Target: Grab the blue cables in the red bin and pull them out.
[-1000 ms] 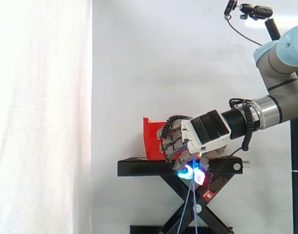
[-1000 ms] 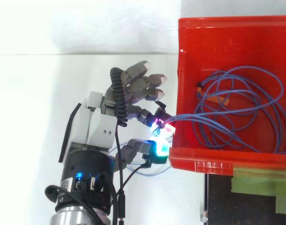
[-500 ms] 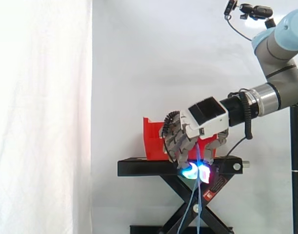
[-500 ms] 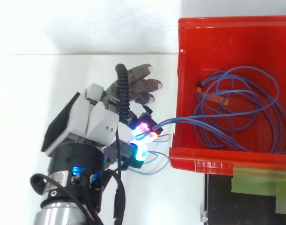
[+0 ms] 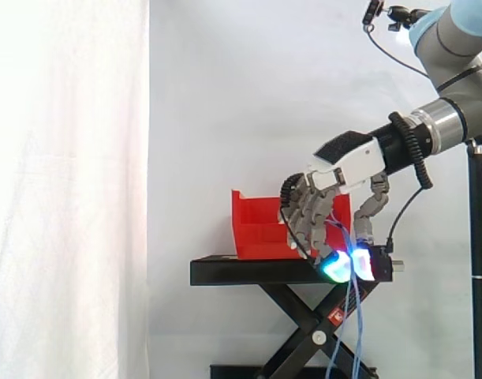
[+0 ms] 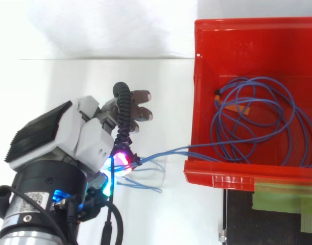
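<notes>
Fingers (image 5: 334, 267) curled, glowing pads pinching blue cables (image 6: 168, 151); hand (image 5: 345, 162) just outside red bin (image 6: 212, 178). Strands cross bin's near wall to coil inside; ends hang below hand. Bin on black stand surface (image 5: 248, 271); white curtain (image 5: 67, 189) behind.

Arm fr. right, hand (image 5: 343, 166) tilted down, fingertips (image 5: 334, 268) pinching blue cables (image 6: 166, 152).

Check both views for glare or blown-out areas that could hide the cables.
Side view: the curtain on the left is blown out to flat white, and the robot hand has pads that flare cyan-white where they pinch the blue cables. Top view: the pads glare magenta; the cables read clearly against the evenly lit red bin.
</notes>
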`<state>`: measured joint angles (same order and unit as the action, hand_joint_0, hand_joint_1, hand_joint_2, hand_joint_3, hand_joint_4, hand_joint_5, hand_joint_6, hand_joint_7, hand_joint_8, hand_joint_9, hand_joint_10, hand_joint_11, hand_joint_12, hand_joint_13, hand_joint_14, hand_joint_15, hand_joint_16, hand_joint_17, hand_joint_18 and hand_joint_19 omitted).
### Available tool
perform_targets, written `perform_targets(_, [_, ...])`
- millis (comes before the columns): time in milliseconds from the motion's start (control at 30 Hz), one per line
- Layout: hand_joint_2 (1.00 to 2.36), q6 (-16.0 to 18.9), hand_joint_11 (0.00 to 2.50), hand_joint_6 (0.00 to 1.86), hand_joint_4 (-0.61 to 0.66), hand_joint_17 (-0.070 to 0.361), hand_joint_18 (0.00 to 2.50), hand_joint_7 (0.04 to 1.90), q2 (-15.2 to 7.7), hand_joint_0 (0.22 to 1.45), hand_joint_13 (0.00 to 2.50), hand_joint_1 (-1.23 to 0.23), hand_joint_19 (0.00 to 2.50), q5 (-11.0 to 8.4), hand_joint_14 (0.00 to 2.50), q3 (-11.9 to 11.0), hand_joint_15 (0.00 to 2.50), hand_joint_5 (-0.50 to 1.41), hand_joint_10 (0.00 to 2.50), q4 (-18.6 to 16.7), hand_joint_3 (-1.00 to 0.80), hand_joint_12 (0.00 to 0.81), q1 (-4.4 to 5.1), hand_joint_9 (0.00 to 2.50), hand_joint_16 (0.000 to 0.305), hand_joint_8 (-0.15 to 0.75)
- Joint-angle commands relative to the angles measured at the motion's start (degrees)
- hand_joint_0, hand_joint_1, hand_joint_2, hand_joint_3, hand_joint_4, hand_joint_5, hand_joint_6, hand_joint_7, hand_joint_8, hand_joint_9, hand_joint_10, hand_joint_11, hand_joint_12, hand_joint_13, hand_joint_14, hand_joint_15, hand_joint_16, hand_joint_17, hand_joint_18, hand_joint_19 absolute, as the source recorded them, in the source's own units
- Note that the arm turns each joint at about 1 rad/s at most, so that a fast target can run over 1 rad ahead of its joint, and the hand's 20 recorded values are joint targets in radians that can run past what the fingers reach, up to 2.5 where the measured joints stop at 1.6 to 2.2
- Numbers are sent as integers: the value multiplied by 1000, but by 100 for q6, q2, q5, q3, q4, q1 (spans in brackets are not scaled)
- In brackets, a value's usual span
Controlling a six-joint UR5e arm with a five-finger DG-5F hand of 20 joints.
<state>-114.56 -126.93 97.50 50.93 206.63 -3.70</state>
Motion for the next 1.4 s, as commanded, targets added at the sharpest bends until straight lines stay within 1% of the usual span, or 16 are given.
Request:
perform_targets(0, [1000,721,608,634,113,112,534,744,72,891,711,-928,397,-3,13,-4,333,933,20,96,-1000,375,28,849,50,275])
perform_targets(33, [1000,967,605,632,113,112,534,745,90,892,711,-926,398,6,13,-4,335,934,22,114,-1000,375,36,849,50,273])
perform_targets(67, [1000,1916,603,632,109,112,533,746,204,891,711,-927,396,-12,13,-4,333,934,20,114,-1000,375,80,848,50,273])
perform_targets(100, [1000,2276,618,632,109,112,534,745,230,891,712,-927,397,-29,13,-4,336,933,20,114,-1000,376,89,847,50,272])
perform_targets(267, [1000,3410,603,630,110,112,534,747,274,890,712,-927,397,-109,13,4,337,933,22,123,-1000,376,116,850,50,276])
perform_targets(333, [1000,4597,607,625,109,112,535,750,283,891,713,-926,398,-188,13,-4,336,933,20,123,-1000,376,142,850,50,273])
perform_targets(367, [1000,4869,608,627,109,112,535,748,274,890,714,-926,397,-205,13,-4,337,933,22,123,-1000,374,142,850,50,273])
perform_targets(400, [1000,5616,606,625,109,112,535,750,274,890,713,-926,398,-249,15,4,337,933,20,114,-1000,374,159,849,50,272])
perform_targets(433, [1000,5616,609,625,110,112,535,749,274,890,713,-926,398,-249,13,4,333,934,22,114,-1000,375,159,848,50,272])
perform_targets(567, [1000,7374,604,622,112,112,534,750,274,890,714,-925,406,-645,13,4,334,934,22,79,-1000,375,203,851,50,275])
perform_targets(633, [1000,7541,600,620,105,112,534,752,274,890,714,-925,398,-715,13,-4,338,934,21,79,-1000,374,212,852,50,275])
perform_targets(867, [1000,9562,607,609,108,112,536,749,274,889,713,-925,395,-1866,13,13,339,935,22,96,-1000,376,344,849,50,272])
perform_targets(967, [1000,10099,606,607,111,112,535,749,274,890,714,-925,395,-2130,15,13,337,936,22,123,-1000,374,388,849,50,273])
perform_targets(1067, [1000,11144,612,604,101,112,536,752,274,890,716,-925,395,-2446,13,171,338,936,20,149,-1000,372,450,852,50,273])
perform_targets(1267, [1000,12287,608,597,107,112,539,756,274,890,720,-924,405,-2508,14,611,336,937,21,123,-1000,372,511,859,50,273])
perform_targets(1367, [1000,12463,604,593,104,112,541,758,274,890,721,-924,405,-2508,13,620,335,937,22,123,-1000,375,520,860,50,274])
